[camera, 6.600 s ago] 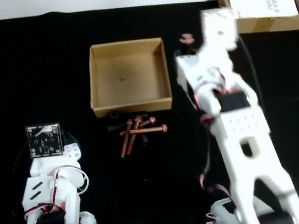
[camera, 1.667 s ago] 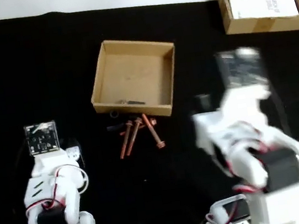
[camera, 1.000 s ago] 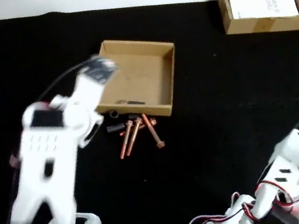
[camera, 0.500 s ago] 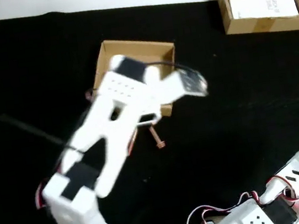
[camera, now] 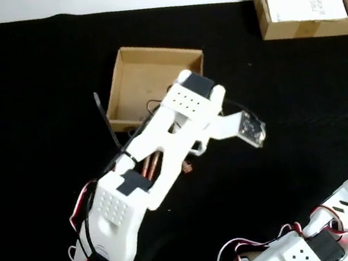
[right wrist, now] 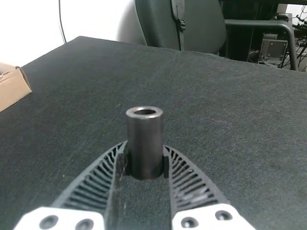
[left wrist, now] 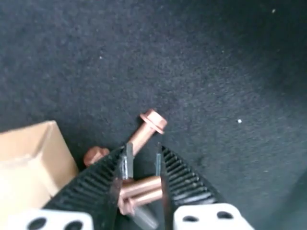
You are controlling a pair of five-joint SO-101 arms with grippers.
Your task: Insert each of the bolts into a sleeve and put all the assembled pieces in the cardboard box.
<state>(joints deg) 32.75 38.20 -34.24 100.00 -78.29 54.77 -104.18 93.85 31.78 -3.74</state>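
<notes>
Nearest, the right arm's fingers, black and ribbed, pinched a dark, smooth cylindrical sleeve, held upright with its bore open at the top. The table behind it was matte black, felt-like cloth. Farther out, the left arm's fingers were narrowly parted over coppery flanged bolts lying on the cloth; one lay across the gap, contact not discernible. Just beyond the bolts was the front wall of the shallow, open cardboard box. Farthest, a second cardboard box held a white sheet.
</notes>
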